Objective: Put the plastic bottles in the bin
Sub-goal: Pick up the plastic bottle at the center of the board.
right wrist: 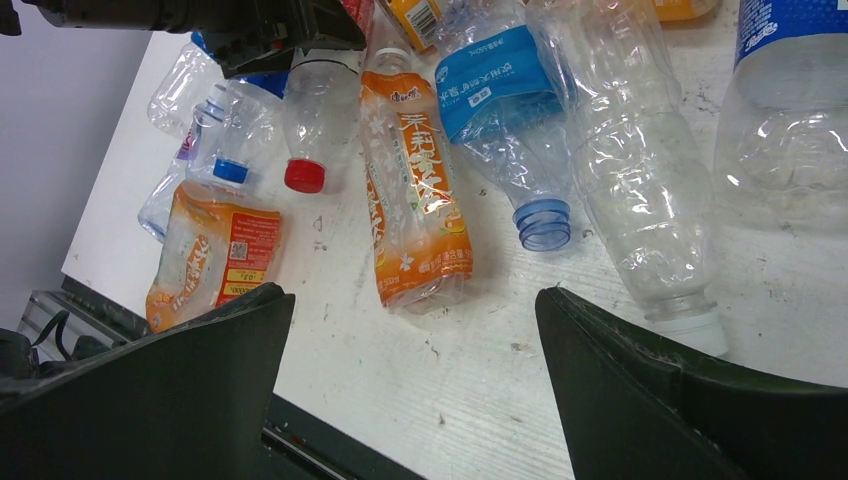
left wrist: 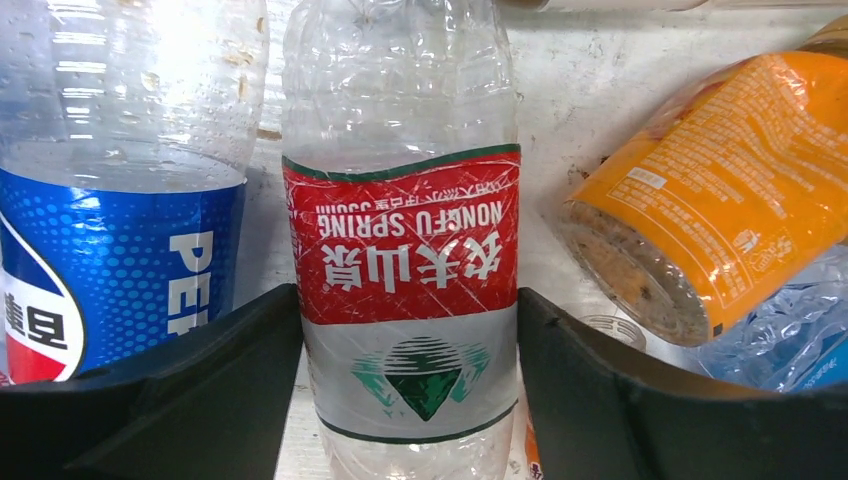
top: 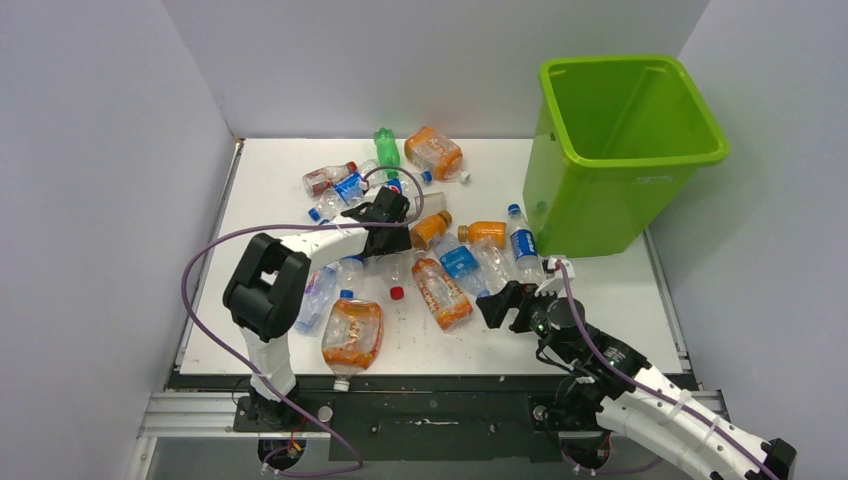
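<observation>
Surface: white tabletop (top: 640, 300), scuffed, grey walls on 3 sides.
Bin: lime-green bin (top: 590, 200) stands upright at the far right corner, well apart from the left gripper.
Bottles: plastic bottles (top: 441, 292) lie scattered across the middle of the table, left of the bin; 1 green bottle (top: 386, 147) sits near the far edge.
Left gripper: left gripper (left wrist: 410, 300) is low in the pile. Its 2 fingers (left wrist: 200, 380) flank a red-label Nongfu Spring bottle (left wrist: 405, 240), right up against both sides. You cannot tell if they squeeze it.
Neighbours: Pepsi bottle (left wrist: 110, 270) just beside it on one side, orange-label bottle (left wrist: 720, 200) on the other.
Right gripper: right gripper (right wrist: 415, 300) is spread wide and holds nothing, over bare table by the near edge. Ahead of it you see a flattened orange bottle (right wrist: 415, 190), a blue-label bottle (right wrist: 500, 90) and a clear white-capped bottle (right wrist: 640, 190).
</observation>
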Controlling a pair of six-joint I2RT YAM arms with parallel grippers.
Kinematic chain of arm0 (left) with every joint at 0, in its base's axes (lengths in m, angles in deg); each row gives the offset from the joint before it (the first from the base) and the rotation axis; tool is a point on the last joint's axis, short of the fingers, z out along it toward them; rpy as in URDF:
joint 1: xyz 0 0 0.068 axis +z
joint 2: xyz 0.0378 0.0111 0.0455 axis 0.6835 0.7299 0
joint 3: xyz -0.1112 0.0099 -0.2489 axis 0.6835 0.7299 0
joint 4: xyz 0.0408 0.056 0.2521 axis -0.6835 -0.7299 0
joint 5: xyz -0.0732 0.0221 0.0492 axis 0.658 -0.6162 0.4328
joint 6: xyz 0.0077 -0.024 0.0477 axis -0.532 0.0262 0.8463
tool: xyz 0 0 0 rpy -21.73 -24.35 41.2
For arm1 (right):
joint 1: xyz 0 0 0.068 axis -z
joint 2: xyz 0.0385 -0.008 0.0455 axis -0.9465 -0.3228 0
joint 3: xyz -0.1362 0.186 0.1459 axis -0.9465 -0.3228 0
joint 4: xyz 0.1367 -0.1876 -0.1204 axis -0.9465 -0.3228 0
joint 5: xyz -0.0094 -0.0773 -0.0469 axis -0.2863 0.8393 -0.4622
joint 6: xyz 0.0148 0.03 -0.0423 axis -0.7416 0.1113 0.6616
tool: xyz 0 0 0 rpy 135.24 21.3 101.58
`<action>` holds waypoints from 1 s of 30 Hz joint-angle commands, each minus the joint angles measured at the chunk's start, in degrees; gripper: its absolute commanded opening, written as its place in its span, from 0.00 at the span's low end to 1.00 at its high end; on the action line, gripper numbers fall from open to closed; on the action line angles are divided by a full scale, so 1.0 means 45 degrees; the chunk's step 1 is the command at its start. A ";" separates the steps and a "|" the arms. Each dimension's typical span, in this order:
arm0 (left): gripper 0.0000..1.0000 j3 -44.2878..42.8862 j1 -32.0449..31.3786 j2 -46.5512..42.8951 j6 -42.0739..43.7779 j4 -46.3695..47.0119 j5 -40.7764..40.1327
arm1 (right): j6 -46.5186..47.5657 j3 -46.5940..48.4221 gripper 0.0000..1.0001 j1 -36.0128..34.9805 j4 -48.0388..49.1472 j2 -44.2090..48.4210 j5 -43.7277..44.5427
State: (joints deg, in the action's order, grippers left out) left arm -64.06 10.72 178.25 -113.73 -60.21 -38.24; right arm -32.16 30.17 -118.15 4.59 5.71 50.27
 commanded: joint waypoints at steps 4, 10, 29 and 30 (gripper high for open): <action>0.55 0.0146 0.0086 -0.0015 -0.0004 0.0786 0.0419 | 0.0022 0.0608 0.96 -0.0117 0.0029 0.0092 0.0042; 0.32 0.0664 0.0091 -0.1315 -0.0054 0.1089 0.0579 | 0.0138 0.0953 0.97 -0.0117 -0.0138 0.0076 -0.0013; 0.12 0.4872 -0.0699 -0.9851 -0.3536 0.5500 0.3175 | 0.0112 0.1756 0.97 -0.0216 0.2548 -0.0580 -0.2076; 0.12 0.5296 -0.0808 -1.0200 -0.3940 0.6169 0.3240 | 0.0012 0.1661 0.97 -0.0240 0.2947 -0.0637 -0.2237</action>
State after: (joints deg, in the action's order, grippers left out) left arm -45.32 8.64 137.07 -122.71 -45.50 -27.51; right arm -30.67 36.80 -118.56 8.03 3.70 44.04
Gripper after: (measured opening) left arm 0.510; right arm 0.971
